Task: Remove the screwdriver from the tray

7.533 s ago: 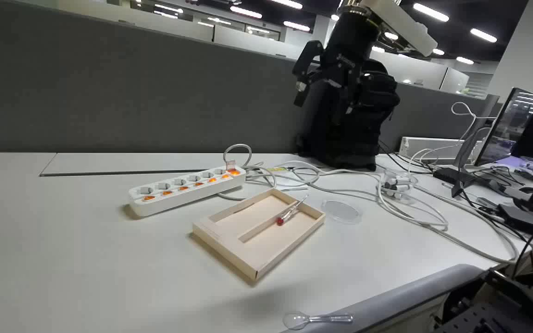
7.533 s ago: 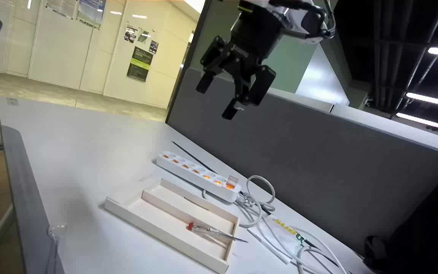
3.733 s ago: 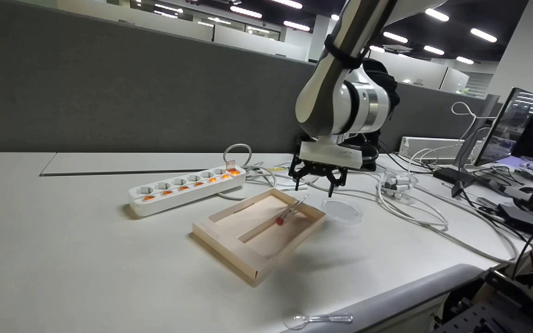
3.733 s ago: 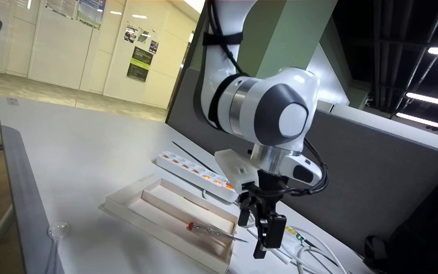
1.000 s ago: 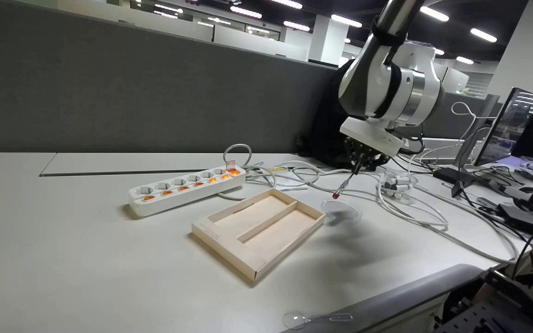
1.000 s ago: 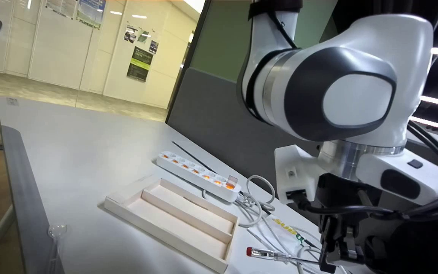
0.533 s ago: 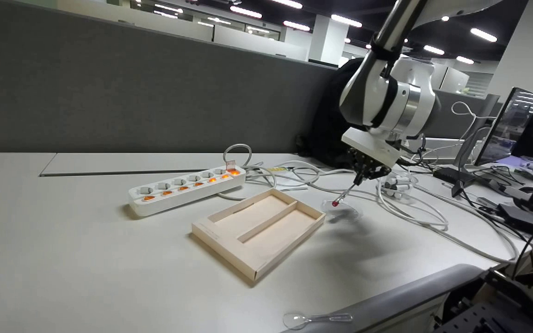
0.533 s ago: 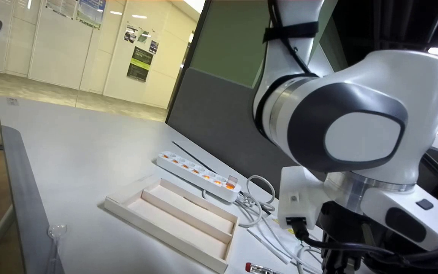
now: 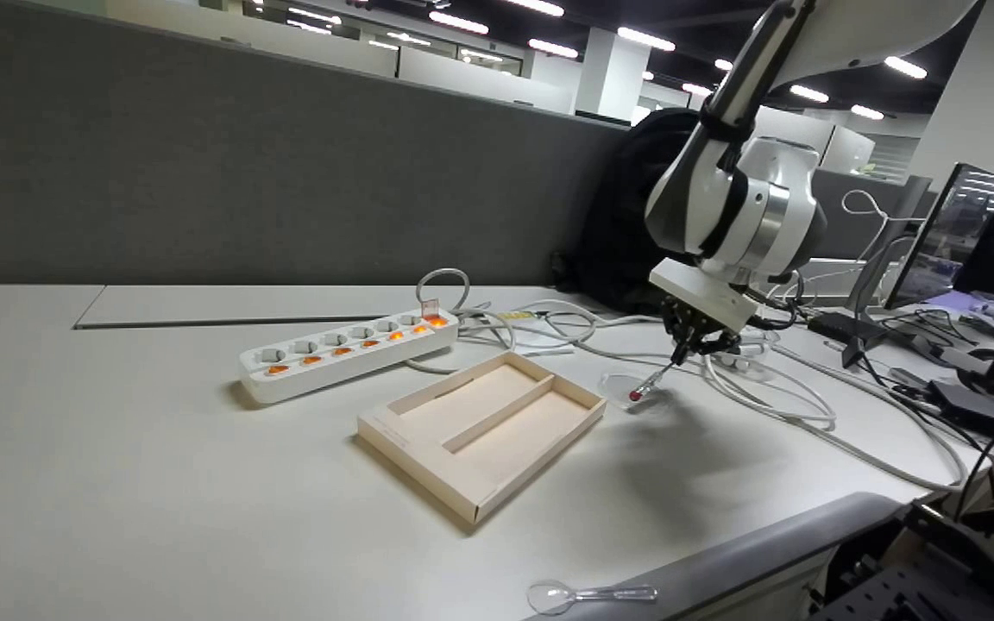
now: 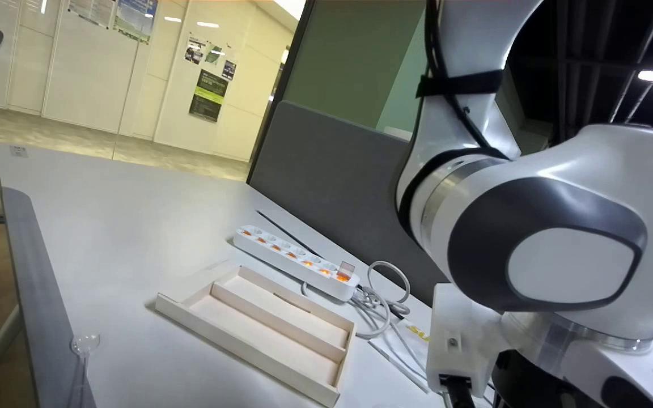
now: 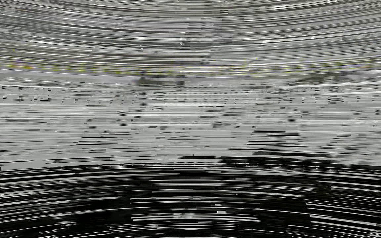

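The screwdriver (image 9: pixel 643 389), with its red-ended clear handle, slants down toward the tabletop beside the tray. My gripper (image 9: pixel 680 355) is shut on its shaft, handle end pointing away from the fingers. Whether the handle touches the table or the clear disc under it, I cannot tell. The light-wood tray (image 9: pixel 419 470) lies to the left of the screwdriver, and its two compartments hold nothing. In an exterior view the tray (image 10: pixel 247 350) shows fully, while the gripper and screwdriver fall below the frame. Heavy streaking garbles the wrist view, so no detail reads there.
A white power strip (image 9: pixel 350 355) with orange switches sits behind the tray. White cables (image 9: pixel 756 401) loop behind and right of the gripper. A clear round disc (image 9: pixel 618 390) lies by the tray's corner. A clear spoon (image 9: pixel 600 594) rests at the desk's front edge. A black backpack (image 9: pixel 609 233) stands behind.
Several seconds ago the screwdriver lay in the tray and my gripper was open. It was gripped and lifted out. Over the last second it has come lower, beside the tray.
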`<state>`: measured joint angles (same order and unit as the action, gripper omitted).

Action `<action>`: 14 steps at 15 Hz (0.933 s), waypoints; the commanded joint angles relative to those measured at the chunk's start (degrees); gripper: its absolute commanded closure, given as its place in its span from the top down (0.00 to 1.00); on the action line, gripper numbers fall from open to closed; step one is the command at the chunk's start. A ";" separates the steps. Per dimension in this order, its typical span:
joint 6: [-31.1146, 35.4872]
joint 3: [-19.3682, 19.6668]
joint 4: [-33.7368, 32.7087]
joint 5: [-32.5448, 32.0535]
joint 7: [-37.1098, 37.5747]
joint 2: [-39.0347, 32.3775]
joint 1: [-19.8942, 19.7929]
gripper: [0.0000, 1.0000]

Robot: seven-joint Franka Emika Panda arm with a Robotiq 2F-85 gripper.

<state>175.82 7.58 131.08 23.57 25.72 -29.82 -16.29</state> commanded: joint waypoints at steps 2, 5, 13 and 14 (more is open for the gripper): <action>-1.40 -3.22 -2.85 0.81 -0.83 -2.09 -3.59 0.04; -1.49 -4.82 -3.64 0.97 -1.14 -3.10 -5.27 0.04; -2.96 -6.99 -5.26 4.41 -4.51 -4.23 -7.58 0.20; -3.08 -7.07 -5.37 4.65 -4.84 -4.28 -7.72 0.37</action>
<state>174.28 1.59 127.44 26.43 22.62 -33.57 -22.65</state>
